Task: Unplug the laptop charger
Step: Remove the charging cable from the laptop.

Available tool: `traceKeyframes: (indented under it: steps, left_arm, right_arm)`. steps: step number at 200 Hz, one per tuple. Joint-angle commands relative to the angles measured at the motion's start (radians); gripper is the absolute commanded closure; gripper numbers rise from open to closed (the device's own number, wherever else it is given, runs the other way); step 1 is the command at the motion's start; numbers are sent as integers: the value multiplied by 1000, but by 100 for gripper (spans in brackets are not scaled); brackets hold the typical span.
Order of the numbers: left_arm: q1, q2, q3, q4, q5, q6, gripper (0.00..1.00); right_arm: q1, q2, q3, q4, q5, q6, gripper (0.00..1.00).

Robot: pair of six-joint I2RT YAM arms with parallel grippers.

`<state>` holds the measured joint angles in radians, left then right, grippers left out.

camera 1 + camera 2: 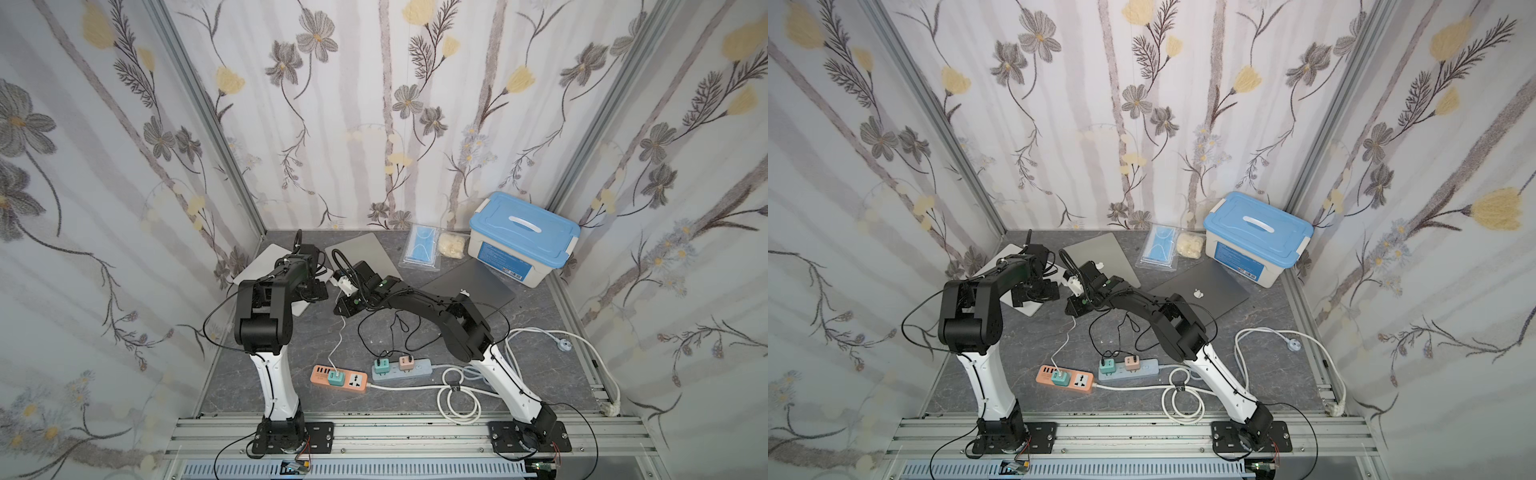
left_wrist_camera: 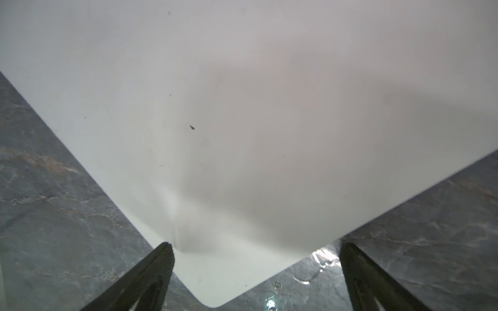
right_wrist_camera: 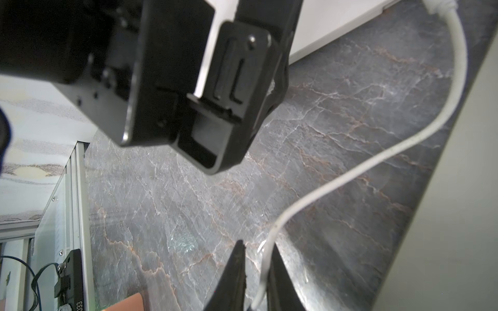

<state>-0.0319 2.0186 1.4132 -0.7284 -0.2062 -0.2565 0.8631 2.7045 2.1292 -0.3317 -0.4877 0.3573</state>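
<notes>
Because the white charger cable (image 3: 350, 175) is thin, limp and light, I judge its stiffer plug end (image 3: 439, 6), ahead of the right claw (image 3: 257, 245), the better hold; that claw pinches the cable narrowly. The left claw (image 2: 256, 243) stands wide over the white laptop (image 2: 242, 107).

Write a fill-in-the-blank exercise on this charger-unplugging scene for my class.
1. The thin ____ cable runs between the fingers of the right hand.
2. The left hand hangs ____ over a corner of the white laptop.
3. The storage box has a ____ lid.
4. Only ____ charger is plugged into the orange power strip.

Missing words: white; open; blue; one.
</notes>
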Motion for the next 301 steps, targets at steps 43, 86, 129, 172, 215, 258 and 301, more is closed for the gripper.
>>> traceKeyframes:
  steps: [43,86,129,172,215,258,301]
  left_arm:
    - [7,23,8,-40,-81,8,0]
    - [12,29,18,-45,-84,13,0]
    - [12,25,18,-48,-93,16,0]
    - [4,5,19,-58,-85,19,0]
    - [-29,-136,-41,-57,-11,-13,0]
    - [-40,-415,-252,-6,153,-109,0]
    - [-43,-742,-545,57,293,-241,0]
  right_arm:
    - [13,-80,-129,59,-24,-1,100]
    - [16,-176,-305,134,-16,3,100]
    - [16,-196,-355,143,-5,-7,100]
    - [17,-232,-361,119,37,-31,94]
    - [20,-341,-356,72,87,-57,61]
    - [36,-472,-413,37,100,-105,54]
    - [132,-686,-703,178,-22,-203,47]
